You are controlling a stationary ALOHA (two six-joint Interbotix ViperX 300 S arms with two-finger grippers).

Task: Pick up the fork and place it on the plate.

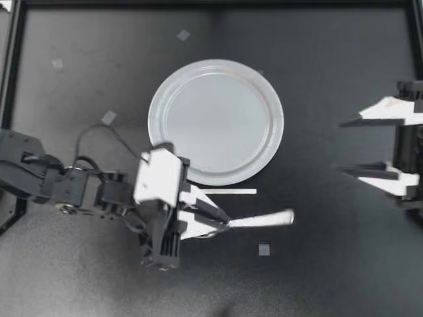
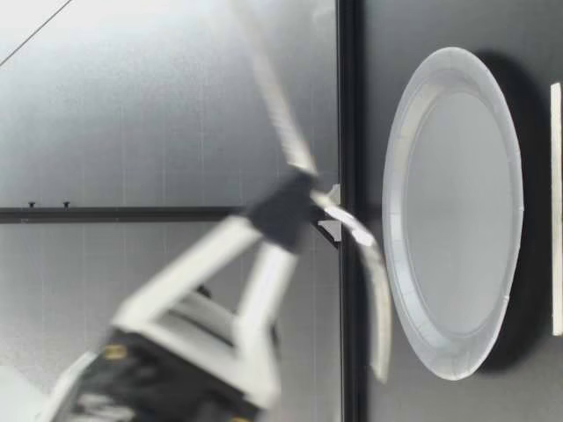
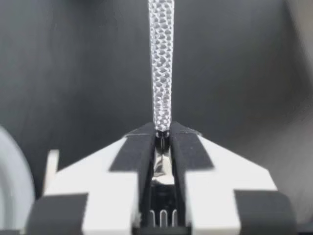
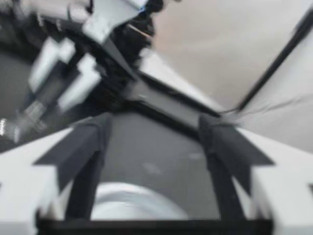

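A silver fork (image 1: 261, 220) is held in the air by my left gripper (image 1: 221, 224), which is shut on its neck just below the plate's near rim. The textured handle (image 3: 161, 63) runs straight ahead of the shut fingers (image 3: 133, 149), and the tines sit back inside the gripper. In the low view the left gripper (image 2: 295, 198) hangs well above the table, nearer the camera than the plate, with the handle (image 2: 273, 88) angled upward. The white paper plate (image 1: 216, 122) lies bare mid-table. My right gripper (image 1: 342, 146) stands open at the right edge with nothing between its fingers (image 4: 83, 147).
A thin white strip (image 1: 228, 191) lies between the plate and the left gripper. Small tape scraps (image 1: 264, 249) dot the dark table (image 1: 330, 66). A black frame (image 1: 13, 66) borders the far and left sides. The right wrist view shows the plate (image 4: 137, 205) and left arm (image 4: 73, 58).
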